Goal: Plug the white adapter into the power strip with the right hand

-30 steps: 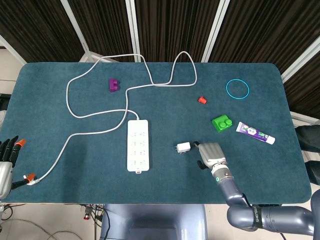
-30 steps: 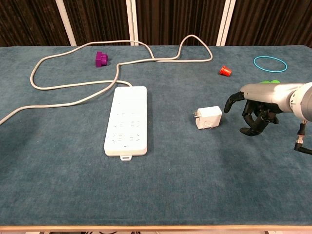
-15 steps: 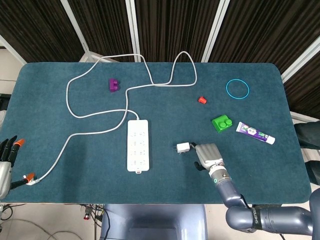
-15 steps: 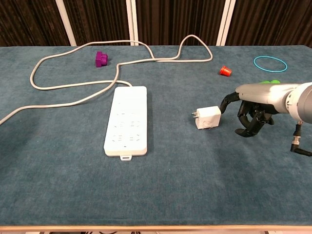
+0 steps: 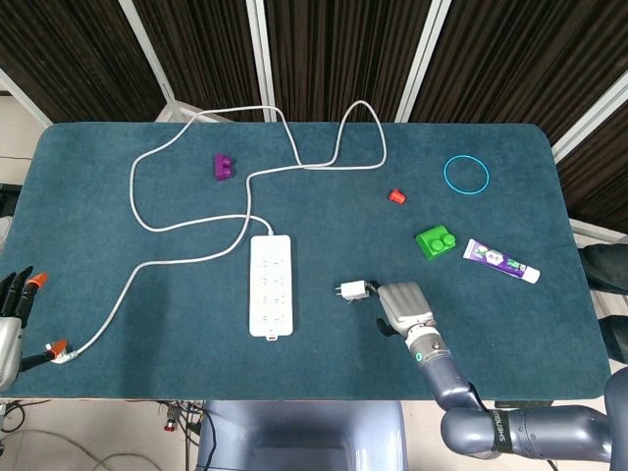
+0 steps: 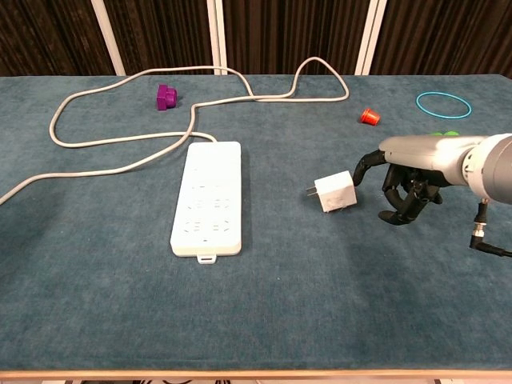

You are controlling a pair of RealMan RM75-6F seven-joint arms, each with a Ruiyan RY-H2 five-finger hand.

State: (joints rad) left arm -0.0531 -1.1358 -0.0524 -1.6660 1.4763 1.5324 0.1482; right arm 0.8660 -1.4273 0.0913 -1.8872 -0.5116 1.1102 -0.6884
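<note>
The white adapter lies on the blue table cloth, its prongs pointing left toward the white power strip, with a gap of bare cloth between them. My right hand sits just right of the adapter. Its index finger touches the adapter's right edge, and the other fingers curl down to the cloth farther right, holding nothing. At the table's front left corner my left hand rests with fingers spread, shown only in the head view.
The strip's grey cable loops across the back left and ends near my left hand. A purple block, red cap, blue ring, green piece and a tube lie at the back and right.
My right hand has moved left against the adapter, which has slid a little toward the strip and turned slightly. The left hand has stayed still.
</note>
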